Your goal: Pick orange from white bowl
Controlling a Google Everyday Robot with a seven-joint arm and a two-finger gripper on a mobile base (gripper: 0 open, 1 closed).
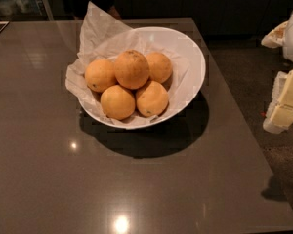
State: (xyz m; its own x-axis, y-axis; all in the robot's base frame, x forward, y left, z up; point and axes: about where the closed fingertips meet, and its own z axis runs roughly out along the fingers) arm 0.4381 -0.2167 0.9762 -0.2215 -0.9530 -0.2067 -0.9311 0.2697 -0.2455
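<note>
A dark grey, glossy surface [49,169] fills most of the view, with small bright light reflections low on its left and near its front edge. Toward the back, left of centre, crumpled white paper [95,26] rises in a peak above the rim of the white bowl [193,57], lines its inside and spills over its left side. The bowl stands on the surface, tilted so that its opening faces the camera, and throws a dark shadow in front and to its right. Five round fruits are piled inside it. The orange [131,68], the largest and deepest in colour, with a brownish speckled patch on top, sits highest in the middle of the pile. It touches a paler fruit on its left [100,75], two in front [117,102] [152,98] and one behind to its right [159,66]. Past the surface's right edge lies a dark speckled floor [283,179]. Above it, at the right border, the pale gripper [285,104] hangs well apart from the bowl; it is open.
</note>
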